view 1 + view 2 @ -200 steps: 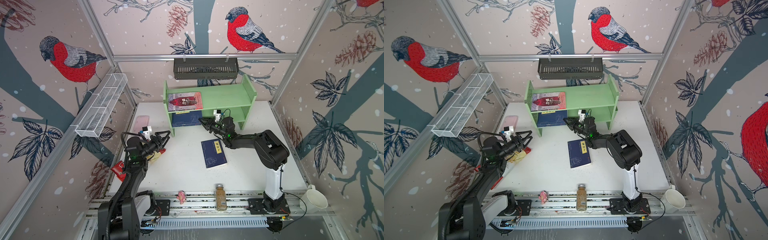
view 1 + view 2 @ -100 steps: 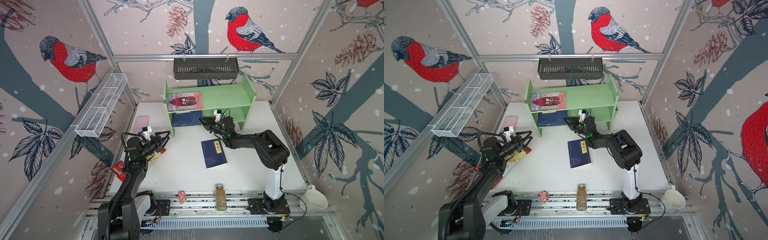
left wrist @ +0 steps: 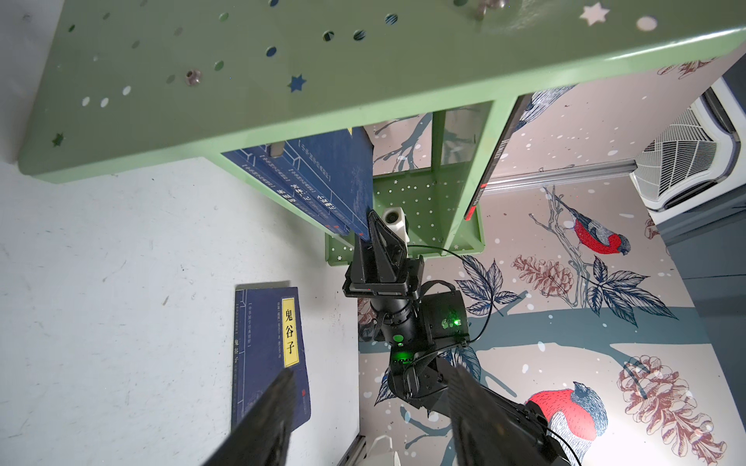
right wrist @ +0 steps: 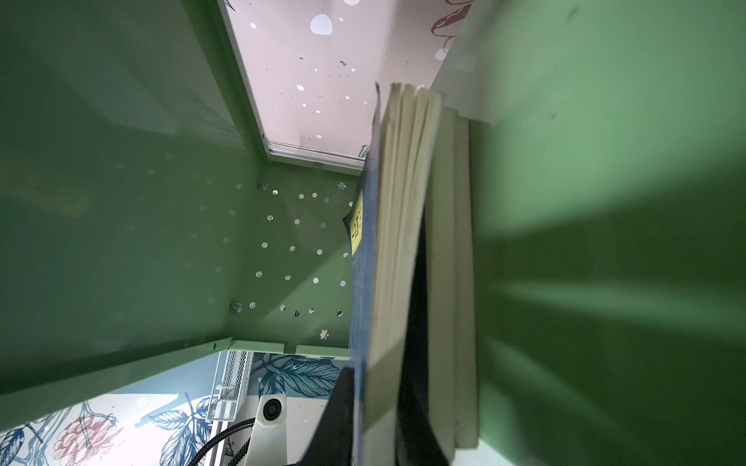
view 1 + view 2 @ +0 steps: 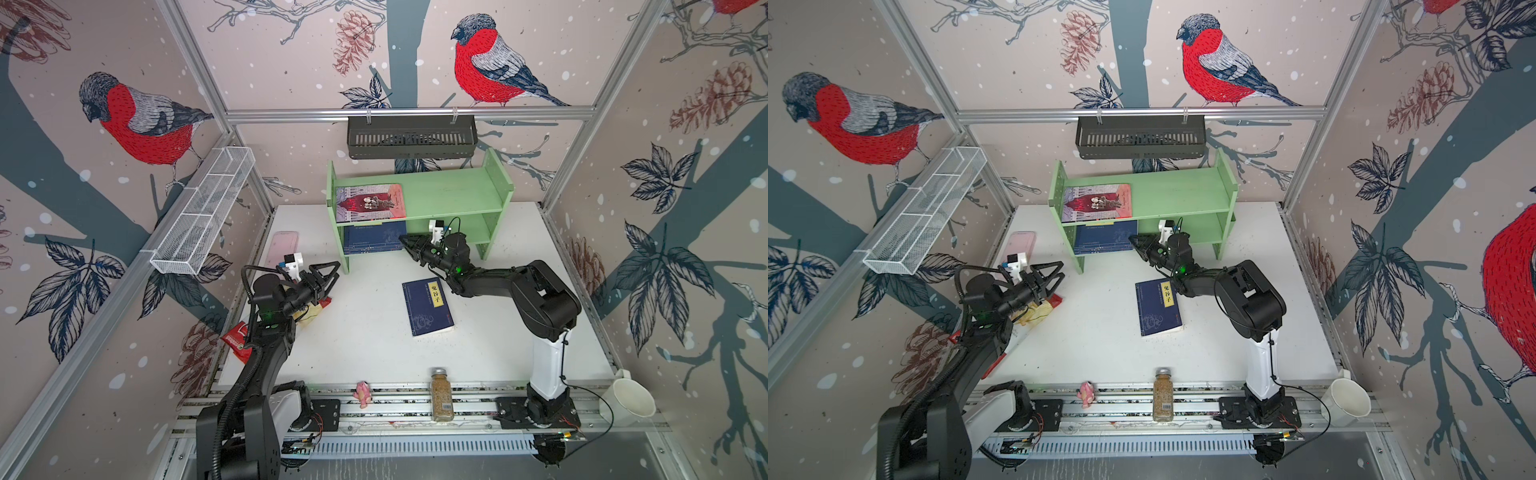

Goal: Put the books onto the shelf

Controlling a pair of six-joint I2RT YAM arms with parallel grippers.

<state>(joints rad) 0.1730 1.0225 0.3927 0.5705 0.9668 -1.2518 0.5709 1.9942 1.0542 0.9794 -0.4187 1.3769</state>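
Two grippers: left gripper (image 5: 334,273) at 9 o'clock of the table (image 5: 365,345), raised, fingers spread wide, nothing between them, tips near the foot of the shelf's left side panel.

One shelf (image 5: 453,195) at 12 o'clock, two tiers between upright panels.

Five books in all. One pink-red book (image 5: 370,203) flat at the left end of the top tier, with bare board from its right edge toward 3 o'clock as far as the right panel. Three in the navy stack (image 5: 372,239) at the left end of the lower tier, counted by page edges in the right wrist view, with bare board to its right as well. One loose navy book (image 5: 428,307) flat near the table's middle, yellow label up, long edges roughly 12 to 6, well apart from the shelf. Open white tabletop from this book toward 9 o'clock up to the left gripper, and toward 6 o'clock down to the front rail.

Right gripper (image 5: 404,241) at 12 o'clock from the loose book, tips at the stack's right edge. Jaws slightly open and opening around the top navy book (image 4: 363,282), one finger on its cover, one under its pages.
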